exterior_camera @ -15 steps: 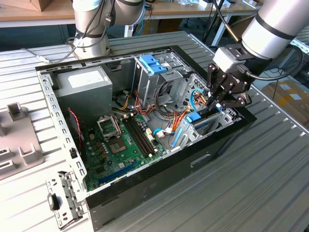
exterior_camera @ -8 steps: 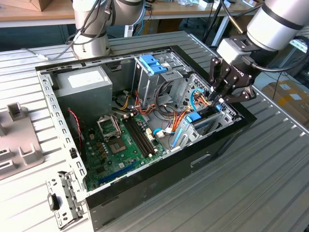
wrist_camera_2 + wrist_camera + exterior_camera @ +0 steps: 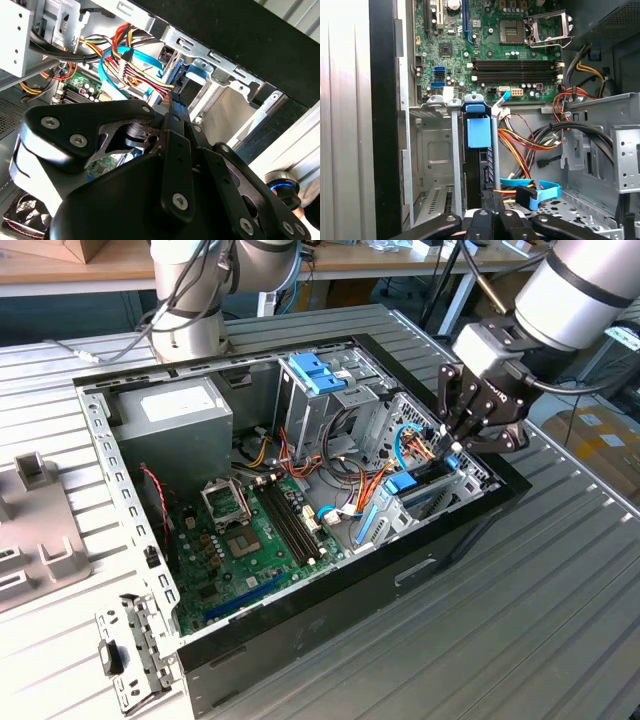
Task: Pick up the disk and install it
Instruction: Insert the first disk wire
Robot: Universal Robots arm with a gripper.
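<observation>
The disk (image 3: 402,484) stands on edge in the drive cage at the exterior view's right end of the open computer case (image 3: 330,635). Its dark body sits down between the cage's metal walls, and its bright blue carrier tab (image 3: 479,131) faces the motherboard. My gripper (image 3: 452,447) hangs right over the disk's outer end. In both wrist views the black fingers (image 3: 176,150) lie pressed together, with nothing between them. The fingertips (image 3: 486,197) sit at the disk's upper edge. Whether they touch it I cannot tell.
Orange, red and blue cables (image 3: 530,142) bunch beside the cage. A paler blue bracket (image 3: 318,370) tops the rear drive bay and a grey power supply (image 3: 170,410) fills the far corner. The green motherboard (image 3: 250,540) lies open. Another arm's base (image 3: 190,310) stands behind the case. A loose metal bracket (image 3: 130,655) lies in front.
</observation>
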